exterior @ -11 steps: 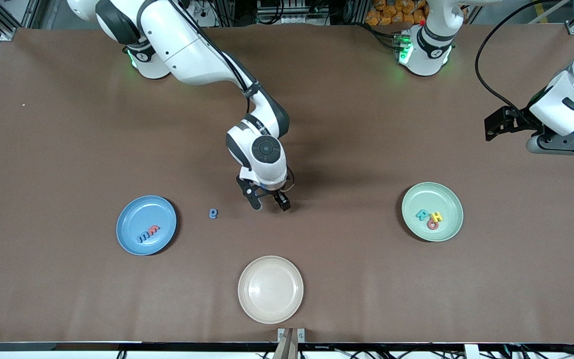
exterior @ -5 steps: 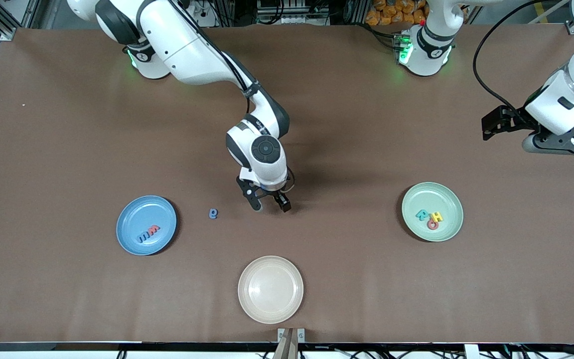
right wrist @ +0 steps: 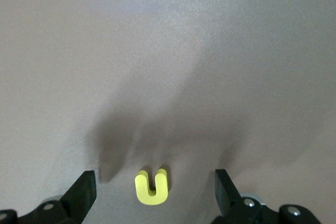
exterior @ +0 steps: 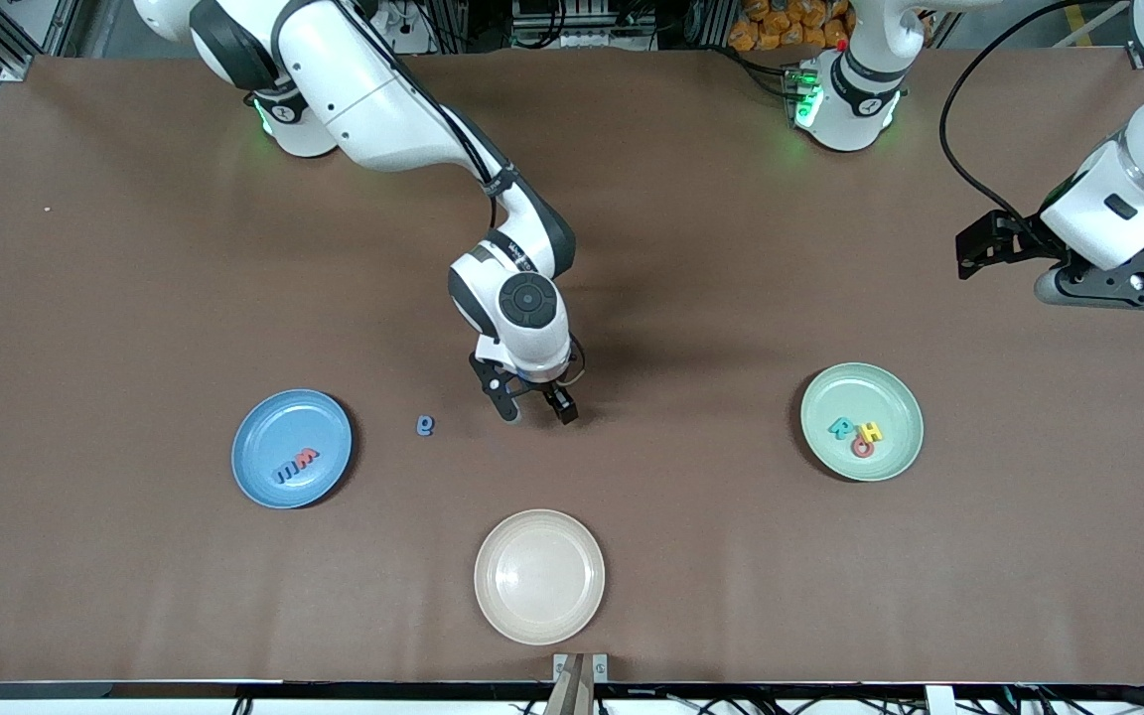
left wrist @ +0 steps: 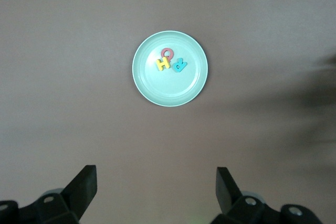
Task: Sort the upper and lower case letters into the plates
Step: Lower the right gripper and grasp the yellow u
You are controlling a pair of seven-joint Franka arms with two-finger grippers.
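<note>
On the brown counter [exterior: 135,248], the blue plate [exterior: 291,449] at the lower left of the front view holds small red and blue letters [exterior: 295,465], apparently m-shaped, and the pale green plate [exterior: 861,421] at the lower right holds a teal R, a yellow H and a red ring-shaped letter [exterior: 856,435]. Two letters lie loose: a blue letter [exterior: 424,425] on the counter between the blue plate and the right gripper [exterior: 535,408], and a yellow u [right wrist: 153,186], seen only in the right wrist view, lying between that gripper's spread fingers. The sorting looks well advanced, with these loose pieces left to place. The right gripper hangs low, open and empty, at centre frame. The left gripper [left wrist: 155,195], also open and empty, waits high at the upper right edge, looking down on the green plate. A cream plate [exterior: 539,576] sits empty at bottom centre. Bare counter surrounds both target plates, so approach paths appear roomy; both sit well in from the counter's edges.
</note>
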